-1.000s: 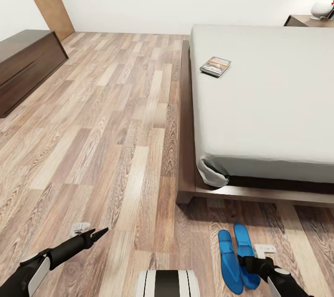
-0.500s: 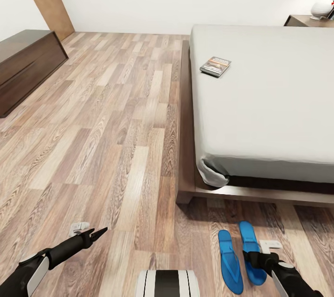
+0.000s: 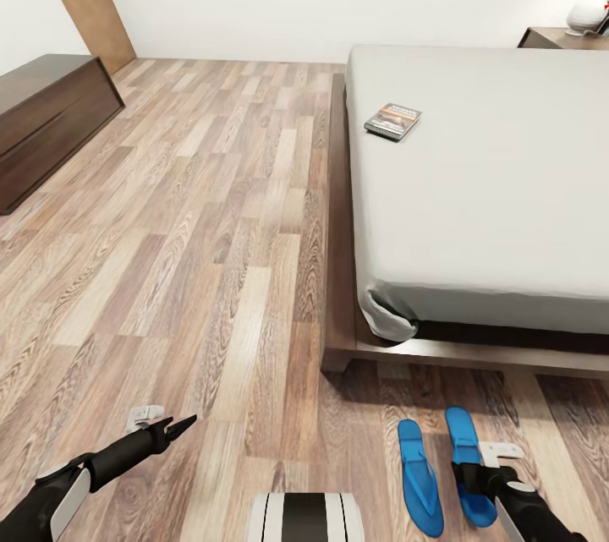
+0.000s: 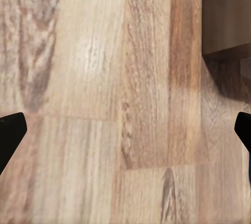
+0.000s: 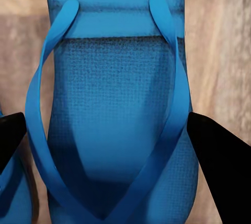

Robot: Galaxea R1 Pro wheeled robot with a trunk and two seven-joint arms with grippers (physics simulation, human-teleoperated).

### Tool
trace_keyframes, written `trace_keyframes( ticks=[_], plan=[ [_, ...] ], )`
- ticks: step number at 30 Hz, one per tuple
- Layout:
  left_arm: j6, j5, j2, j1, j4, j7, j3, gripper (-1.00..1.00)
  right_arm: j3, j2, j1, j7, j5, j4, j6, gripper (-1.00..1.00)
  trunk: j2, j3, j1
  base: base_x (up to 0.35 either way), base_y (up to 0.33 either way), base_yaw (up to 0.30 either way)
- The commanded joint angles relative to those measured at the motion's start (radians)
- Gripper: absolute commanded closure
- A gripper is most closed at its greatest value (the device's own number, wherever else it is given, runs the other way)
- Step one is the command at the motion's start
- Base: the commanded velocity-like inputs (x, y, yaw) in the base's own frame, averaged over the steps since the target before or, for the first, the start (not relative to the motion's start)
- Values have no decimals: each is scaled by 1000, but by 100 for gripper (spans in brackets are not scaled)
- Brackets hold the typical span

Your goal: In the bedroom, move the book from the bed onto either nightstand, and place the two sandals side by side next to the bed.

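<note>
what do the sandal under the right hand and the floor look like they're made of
Sandal: looks like soft foam or rubber, matte bright blue, with a fine dimpled footbed and smooth thin straps. Floor: wood planks or laminate, light, with visible grain and a faint sheen.

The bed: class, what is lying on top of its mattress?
On the bed lies only the book, near the left edge. The mattress beyond the frame's right edge is unseen.

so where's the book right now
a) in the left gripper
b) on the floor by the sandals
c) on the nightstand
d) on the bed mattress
d: the book lies flat on the grey mattress of the bed, near its left edge, far from both grippers.
</note>
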Motion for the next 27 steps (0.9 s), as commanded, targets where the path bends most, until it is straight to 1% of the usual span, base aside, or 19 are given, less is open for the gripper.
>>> trace_keyframes(
  ticks=[1, 11, 27],
  plan=[
    [10, 7, 0, 0, 0, -4, 0, -100, -6, 2, 0, 6, 11, -2, 5, 100, 0, -1, 0, 0, 0, 0],
    [11, 7, -3, 0, 0, -5, -1, -100, -5, 4, 0, 6, 12, -2, 5, 100, 0, -1, 0, 0, 0, 0],
    [11, 7, -3, 0, 0, -7, -2, -100, -5, 4, 0, 6, 12, -1, 5, 100, -4, -62, 7, 0, 0, 0]
  ],
)
